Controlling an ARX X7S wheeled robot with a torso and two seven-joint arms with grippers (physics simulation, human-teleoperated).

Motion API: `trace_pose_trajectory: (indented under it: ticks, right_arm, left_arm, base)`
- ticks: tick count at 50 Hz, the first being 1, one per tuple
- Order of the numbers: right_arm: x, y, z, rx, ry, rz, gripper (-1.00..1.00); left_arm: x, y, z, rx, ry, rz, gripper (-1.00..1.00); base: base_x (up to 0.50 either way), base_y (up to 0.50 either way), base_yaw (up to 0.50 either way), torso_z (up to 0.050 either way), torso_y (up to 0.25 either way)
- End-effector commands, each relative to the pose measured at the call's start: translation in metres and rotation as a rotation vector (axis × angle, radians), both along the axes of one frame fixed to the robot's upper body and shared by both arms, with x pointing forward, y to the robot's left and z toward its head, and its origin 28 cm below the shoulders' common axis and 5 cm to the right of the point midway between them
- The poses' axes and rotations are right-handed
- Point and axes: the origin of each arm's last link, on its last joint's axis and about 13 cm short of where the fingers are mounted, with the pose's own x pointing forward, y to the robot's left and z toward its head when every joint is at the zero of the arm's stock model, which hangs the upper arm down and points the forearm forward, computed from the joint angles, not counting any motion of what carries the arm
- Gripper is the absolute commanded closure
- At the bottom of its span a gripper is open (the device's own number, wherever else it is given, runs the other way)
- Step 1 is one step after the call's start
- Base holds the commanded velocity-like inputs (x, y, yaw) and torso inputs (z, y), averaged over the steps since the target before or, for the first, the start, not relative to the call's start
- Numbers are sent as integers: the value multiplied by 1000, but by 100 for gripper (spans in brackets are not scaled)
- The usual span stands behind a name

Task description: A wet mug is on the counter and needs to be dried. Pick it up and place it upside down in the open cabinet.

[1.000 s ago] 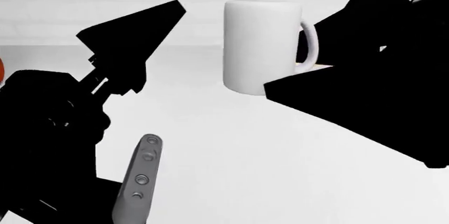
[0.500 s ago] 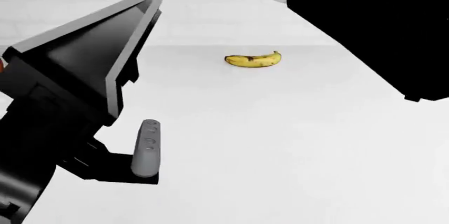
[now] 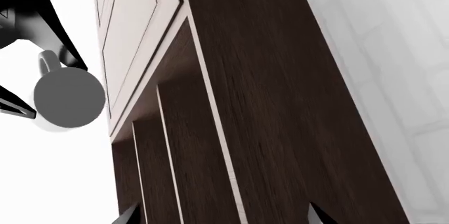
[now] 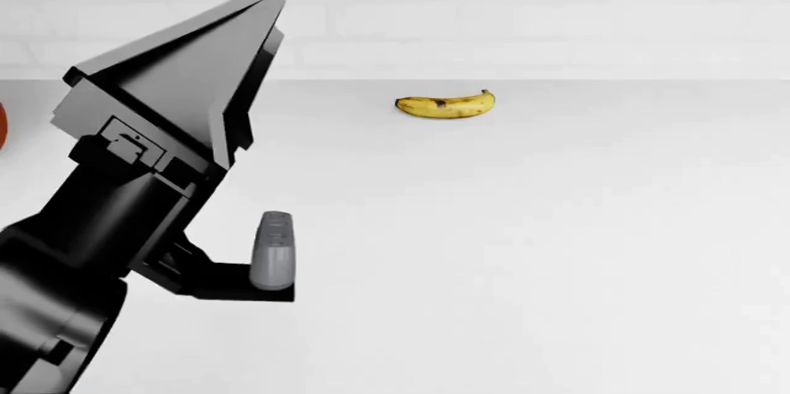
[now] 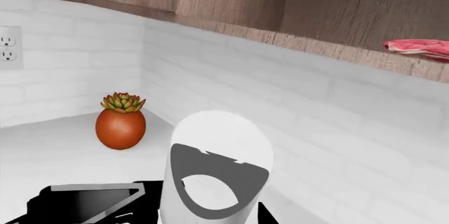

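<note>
My right gripper (image 3: 31, 56) clasps the smooth white cylindrical mug (image 5: 214, 174) by its body, beneath the dark-grained wooden cabinet (image 3: 232, 103); I cannot tell whether my left gripper (image 4: 185, 89) is clenched.

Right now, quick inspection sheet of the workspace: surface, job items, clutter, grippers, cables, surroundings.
Surface: white counter, bare apart from the clutter below.
Job's things: mug off the counter, carried high near the wooden cabinet; its base shows in the left wrist view.
Clutter: banana near the back wall; red pot with a succulent in the corner; pink item on the cabinet shelf.
Grippers: right gripper out of the head view, shut on the mug; left gripper raised, jaw state unclear.
Cables: nothing seen.
Surroundings: white brick wall, wall outlet.
</note>
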Motion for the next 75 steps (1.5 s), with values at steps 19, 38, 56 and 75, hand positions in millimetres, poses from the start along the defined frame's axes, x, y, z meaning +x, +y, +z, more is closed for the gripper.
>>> trace_pose_trajectory:
  ticks: [19, 38, 56, 75]
  right_arm:
    - [45, 49, 71, -73, -2, -192, 100]
    - [73, 59, 111, -26, -38, -200, 100]
    - [108, 62, 123, 70, -4, -340, 100]
    - [140, 63, 117, 59, -6, -454, 100]
  left_arm:
    - [6, -6, -9, -6, 23, -9, -100]
    - [4, -8, -14, -3, 31, -25, -100]
    - [7, -12, -16, -8, 27, -37, -100]
    - [4, -14, -18, -18, 25, -61, -100]
  base:
    - [0, 0, 0, 0, 0]
    - [0, 0, 0, 1, 0]
    - [0, 0, 0, 0, 1]
    - [0, 0, 0, 0, 0]
